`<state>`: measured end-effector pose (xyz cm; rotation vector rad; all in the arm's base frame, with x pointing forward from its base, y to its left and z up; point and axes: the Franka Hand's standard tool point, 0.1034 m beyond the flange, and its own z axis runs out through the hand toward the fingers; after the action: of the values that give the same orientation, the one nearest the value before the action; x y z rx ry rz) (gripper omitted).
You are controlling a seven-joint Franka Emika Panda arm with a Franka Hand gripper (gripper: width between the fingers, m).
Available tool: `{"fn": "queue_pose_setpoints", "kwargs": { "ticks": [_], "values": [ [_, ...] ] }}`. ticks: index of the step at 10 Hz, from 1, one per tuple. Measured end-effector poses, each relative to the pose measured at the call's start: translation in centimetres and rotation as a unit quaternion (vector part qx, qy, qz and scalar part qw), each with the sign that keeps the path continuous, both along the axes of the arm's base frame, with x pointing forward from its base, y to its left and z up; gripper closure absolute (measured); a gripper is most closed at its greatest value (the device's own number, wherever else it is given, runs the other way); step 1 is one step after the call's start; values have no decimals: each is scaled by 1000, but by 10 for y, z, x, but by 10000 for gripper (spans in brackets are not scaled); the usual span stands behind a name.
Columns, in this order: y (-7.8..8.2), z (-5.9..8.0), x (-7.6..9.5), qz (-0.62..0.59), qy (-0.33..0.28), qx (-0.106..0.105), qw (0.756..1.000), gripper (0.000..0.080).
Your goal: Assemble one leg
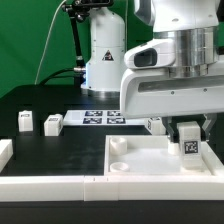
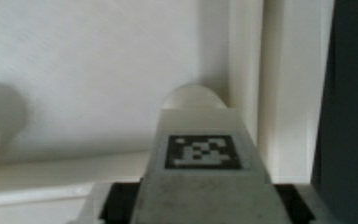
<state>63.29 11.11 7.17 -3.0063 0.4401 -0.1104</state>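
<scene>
My gripper [image 1: 189, 133] is shut on a leg [image 1: 189, 146], a small white post with a black-and-white tag, held upright over the exterior view's right end of the large white tabletop [image 1: 150, 165]. In the wrist view the leg [image 2: 201, 140] runs out from between my dark fingers [image 2: 123, 198] of the gripper [image 2: 202, 200]. Its far end sits by the tabletop's [image 2: 87, 60] raised edge, near a corner. I cannot tell whether the end is in a socket. Two more legs [image 1: 24, 122] [image 1: 52, 123] stand on the black table at the exterior view's left.
The marker board [image 1: 100, 118] lies behind the tabletop, before the arm's white base [image 1: 105, 55]. Round sockets [image 1: 120, 144] show on the tabletop's left side. White border rails [image 1: 40, 186] run along the front, and another white piece [image 1: 5, 150] lies at the left edge.
</scene>
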Motion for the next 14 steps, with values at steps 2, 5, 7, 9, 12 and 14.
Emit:
{"fn": "queue_pose_setpoints", "kwargs": {
  "ticks": [2, 5, 7, 9, 12, 14],
  "values": [
    [8, -1, -3, -168, 4, 9, 986, 508],
    [6, -2, -1, -371, 21, 38, 928, 508],
    [3, -2, 1, -471, 40, 61, 879, 508],
    [4, -2, 1, -495, 48, 65, 865, 508],
    [-3, 0, 4, -390, 33, 57, 918, 227],
    [-1, 0, 3, -281, 25, 40, 958, 163]
  ]
}}
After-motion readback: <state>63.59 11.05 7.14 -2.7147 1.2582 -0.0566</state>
